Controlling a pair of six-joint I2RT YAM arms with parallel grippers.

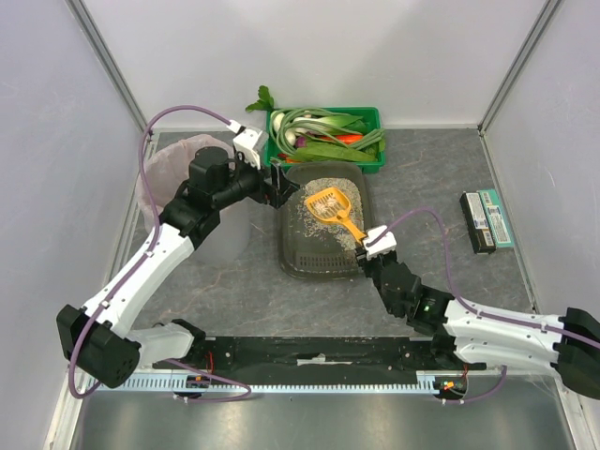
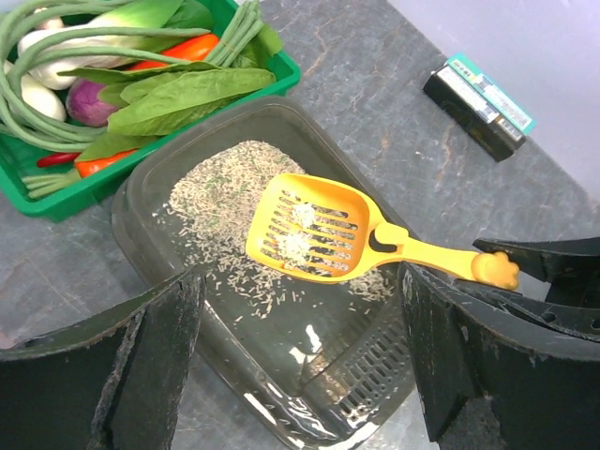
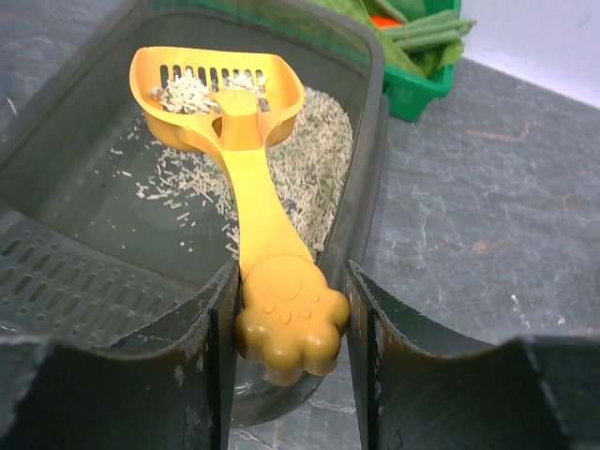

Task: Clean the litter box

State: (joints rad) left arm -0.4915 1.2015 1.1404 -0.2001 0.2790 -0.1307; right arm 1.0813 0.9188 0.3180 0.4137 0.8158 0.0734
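1. The litter box (image 1: 314, 262) lies with its far end just beside the green crate (image 1: 374, 116).
2. The right gripper (image 3: 291, 305) pinches the paw-shaped handle end of the orange scoop (image 1: 330, 206) (some litter in it), held over the litter box.
3. The left gripper (image 1: 279, 187) hangs at the litter box's far-left corner, jaws spread wide.

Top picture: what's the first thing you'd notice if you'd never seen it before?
The bright yellow scoop stands out most. It is over the litter box in the middle of the table, with a little litter in it, and the right gripper pinches its paw-shaped handle end. Next comes the green crate of vegetables, just behind the box.
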